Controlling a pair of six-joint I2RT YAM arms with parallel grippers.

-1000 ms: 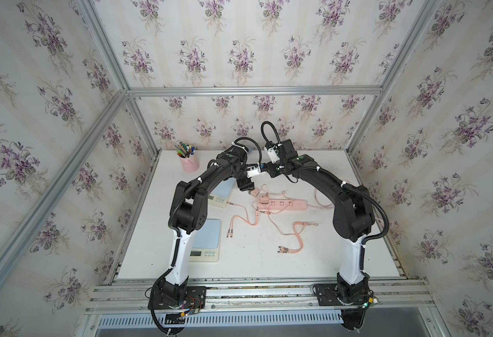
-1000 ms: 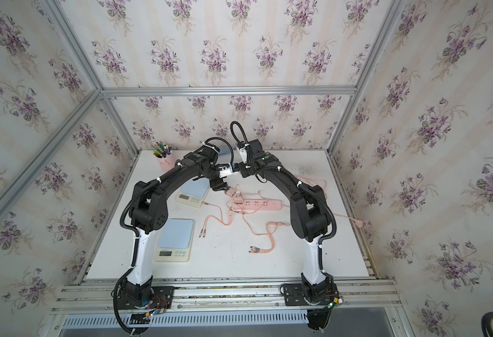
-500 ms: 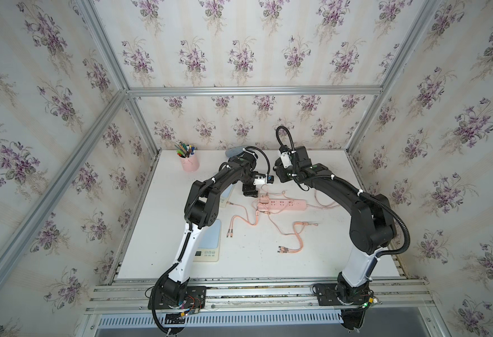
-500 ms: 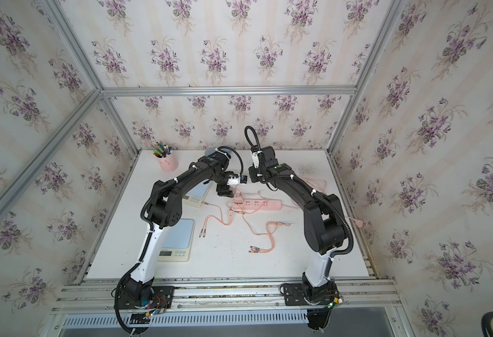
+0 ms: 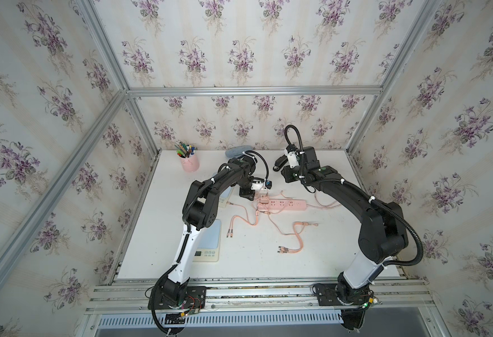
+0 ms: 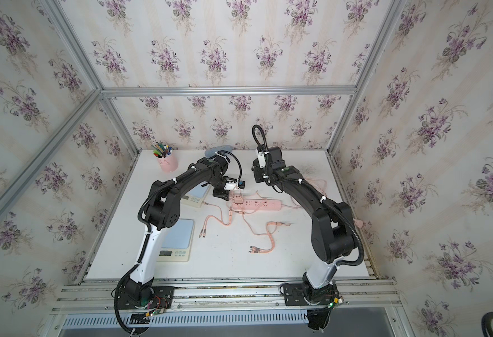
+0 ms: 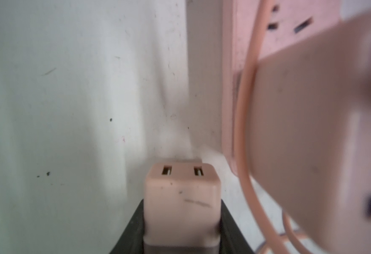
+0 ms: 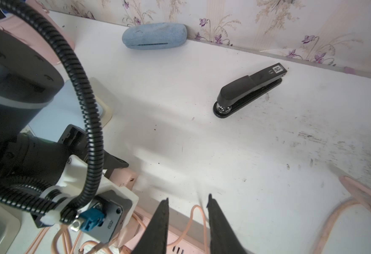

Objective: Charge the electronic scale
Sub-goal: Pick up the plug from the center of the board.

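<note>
Two electronic scales with pale blue tops lie at the left: one near the front [image 5: 211, 239] [image 6: 179, 236], one half under my left arm [image 5: 225, 200] [image 8: 59, 110]. A pink power strip [image 5: 283, 204] [image 6: 257, 205] lies mid-table with pink cables [image 5: 295, 236] spread round it. My left gripper [image 5: 257, 196] [image 7: 181, 211] is shut on a pink charger block [image 7: 180, 198] just off the strip's left end [image 7: 246, 33]. A second pink charger [image 7: 312, 121] sits close beside it. My right gripper [image 5: 283, 178] [image 8: 188, 220] hangs open above the strip, a cable loop [image 8: 196, 209] lying below the gap.
A black stapler [image 8: 248, 90] [image 5: 280, 163] and a blue case [image 8: 156, 35] [image 5: 235, 151] lie near the back wall. A pink pen cup [image 5: 189, 163] stands at the back left. Loose cable ends [image 5: 283, 249] rest toward the front.
My left gripper has come down toward the strip's left end. My right gripper has drawn away from it toward the right.
</note>
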